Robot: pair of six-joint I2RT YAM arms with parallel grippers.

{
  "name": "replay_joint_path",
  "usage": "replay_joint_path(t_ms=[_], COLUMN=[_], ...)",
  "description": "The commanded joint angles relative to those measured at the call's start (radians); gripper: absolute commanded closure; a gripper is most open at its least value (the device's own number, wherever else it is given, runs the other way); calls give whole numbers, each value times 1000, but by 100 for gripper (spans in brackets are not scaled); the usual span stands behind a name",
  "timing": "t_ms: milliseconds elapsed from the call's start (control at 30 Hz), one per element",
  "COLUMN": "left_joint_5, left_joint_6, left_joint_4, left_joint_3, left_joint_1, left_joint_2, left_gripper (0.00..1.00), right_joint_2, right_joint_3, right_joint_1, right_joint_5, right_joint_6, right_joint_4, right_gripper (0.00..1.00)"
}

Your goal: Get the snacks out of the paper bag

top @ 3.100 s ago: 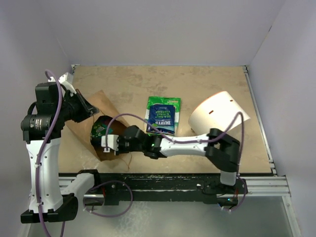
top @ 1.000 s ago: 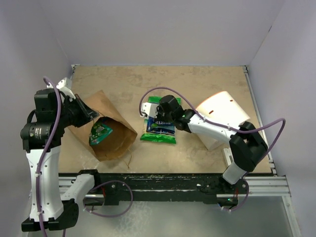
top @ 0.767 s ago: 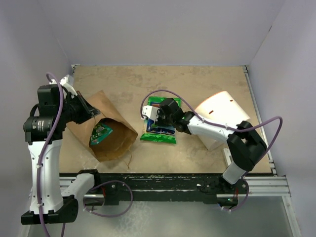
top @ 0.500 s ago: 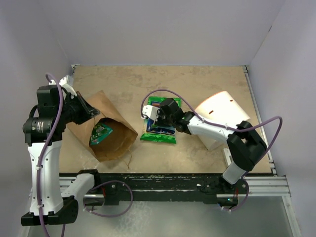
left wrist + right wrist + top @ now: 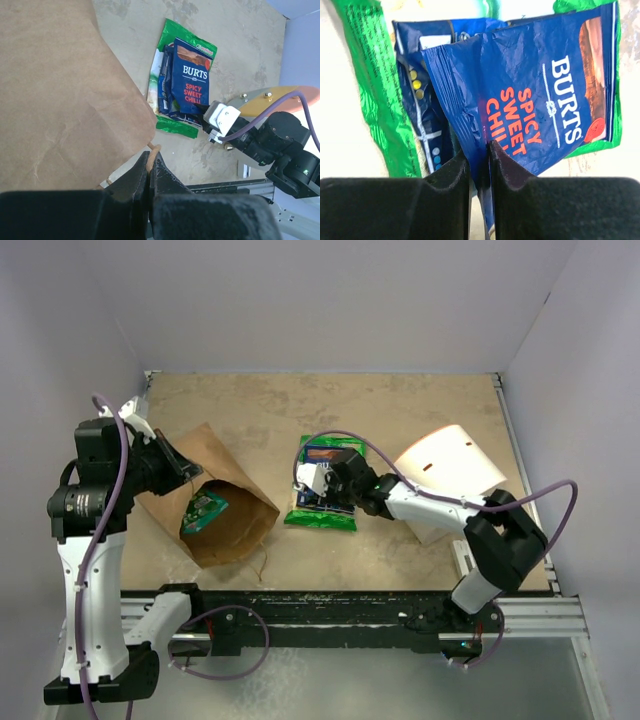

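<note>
Paper bag (image 5: 228, 523) at left edge of desk (image 5: 400, 410), one green packet (image 5: 203, 510) inside, left gripper (image 5: 149, 166) clamped on its handle, right gripper (image 5: 479, 159) pinching blue Burts packet (image 5: 540, 100) mid-desk.

White cylindrical container (image 5: 445, 475) at right of tan tabletop (image 5: 400, 410).

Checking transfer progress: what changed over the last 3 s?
The right gripper went from the paper bag mouth rightward to the packet pile, bringing a blue Burts chilli packet that now lies on top, still pinched. Unchanged: left gripper holding the bag, green packet inside it.
</note>
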Motion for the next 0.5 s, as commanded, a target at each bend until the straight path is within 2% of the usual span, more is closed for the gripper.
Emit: replay_joint_path(t_ms=[0, 267, 367, 467], left_joint_5=[14, 25, 20, 14], left_joint_6=[-26, -39, -41, -41], left_joint_4=[56, 64, 64, 64], left_joint_3=[-11, -18, -20, -19], left_joint_1=[-1, -2, -2, -1], left_joint_2=[-15, -15, -17, -19], left_gripper=[100, 100, 100, 100], right_joint_2=[-66, -116, -172, -239], right_joint_3=[-30, 12, 12, -3], right_joint_1=[1, 1, 1, 1], right_joint_5=[-34, -33, -89, -179], right_joint_6=[31, 68, 103, 207], right_joint_4=[14, -64, -82, -25], right_gripper=[77, 62, 53, 43])
